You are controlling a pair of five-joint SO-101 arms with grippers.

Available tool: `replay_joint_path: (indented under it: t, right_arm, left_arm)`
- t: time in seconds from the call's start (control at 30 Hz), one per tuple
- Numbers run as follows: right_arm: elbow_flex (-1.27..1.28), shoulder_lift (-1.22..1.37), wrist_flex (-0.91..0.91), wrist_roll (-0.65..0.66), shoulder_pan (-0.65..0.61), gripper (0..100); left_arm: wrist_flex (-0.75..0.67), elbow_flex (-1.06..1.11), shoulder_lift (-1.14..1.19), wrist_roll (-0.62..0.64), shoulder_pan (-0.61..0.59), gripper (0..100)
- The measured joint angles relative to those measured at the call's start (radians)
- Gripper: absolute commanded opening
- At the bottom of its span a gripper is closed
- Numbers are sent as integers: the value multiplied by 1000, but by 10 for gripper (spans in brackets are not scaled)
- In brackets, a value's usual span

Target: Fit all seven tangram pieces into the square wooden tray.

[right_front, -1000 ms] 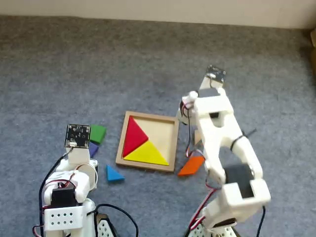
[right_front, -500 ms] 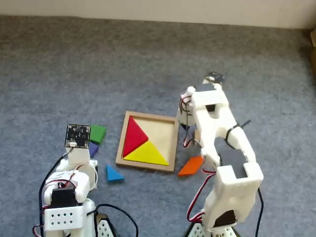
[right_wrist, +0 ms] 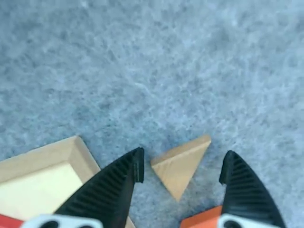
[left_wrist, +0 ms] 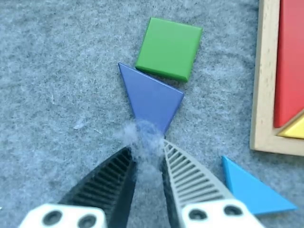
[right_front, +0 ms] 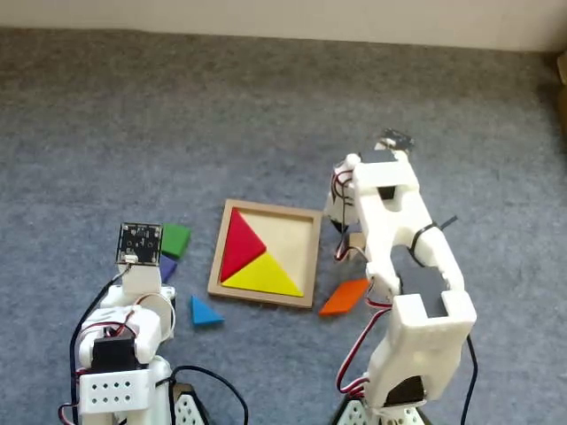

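The square wooden tray [right_front: 215, 266] lies mid-carpet with a red triangle [right_front: 239, 243] and a yellow triangle [right_front: 261, 276] in it. My right gripper [right_wrist: 183, 168] is open, its fingers on either side of a plain wooden triangle [right_wrist: 181, 164] beside the tray's corner [right_wrist: 71, 149]. An orange piece [right_front: 343, 297] lies just right of the tray. My left gripper [left_wrist: 148, 159] is slightly open over the carpet at the tip of a dark blue triangle [left_wrist: 151, 99]. A green square [left_wrist: 169, 48] and a light blue triangle [left_wrist: 251, 190] lie near it.
Grey carpet [right_front: 177, 124] stretches open behind the tray and to both sides. A pale wall base [right_front: 283, 22] runs along the far edge. The right arm [right_front: 399, 239] hangs over the ground right of the tray.
The right arm has shifted and lowered beside the tray's right edge, now over the wooden triangle. The left arm has not moved.
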Motion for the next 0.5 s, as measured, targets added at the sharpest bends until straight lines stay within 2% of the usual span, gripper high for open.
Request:
replay_joint_path:
  t: [0.33,0.5]
  right_arm:
    - [0,0,-2,0,0,255]
    - [0,0,-2,0,11,160]
  left_arm:
    - [0,0,0,0,0,77]
    - [0,0,0,0,0,77]
